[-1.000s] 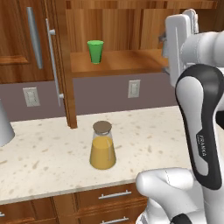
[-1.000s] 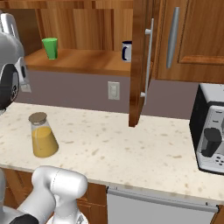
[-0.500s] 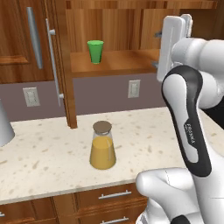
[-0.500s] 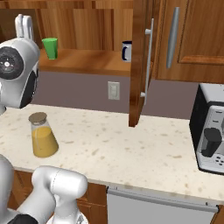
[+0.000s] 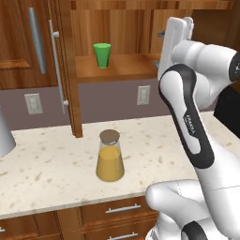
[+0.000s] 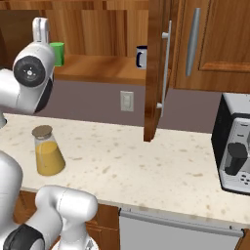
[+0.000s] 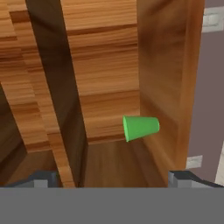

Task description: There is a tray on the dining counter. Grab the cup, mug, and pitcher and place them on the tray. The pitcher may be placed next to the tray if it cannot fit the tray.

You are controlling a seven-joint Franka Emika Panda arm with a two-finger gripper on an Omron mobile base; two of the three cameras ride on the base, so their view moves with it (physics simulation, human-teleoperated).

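My arm (image 5: 187, 126) is glossy white with a black band bearing small pale lettering; a dark round joint cap (image 6: 29, 71) — grey-ringed — and small dark finger tips (image 7: 43, 178).

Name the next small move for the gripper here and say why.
Probably ease the open gripper forward into the cabinet toward the green cup. The cup stands on the shelf, ahead of the fingertips and off to one side of them, with nothing between the jaws yet, so it needs lining up first.
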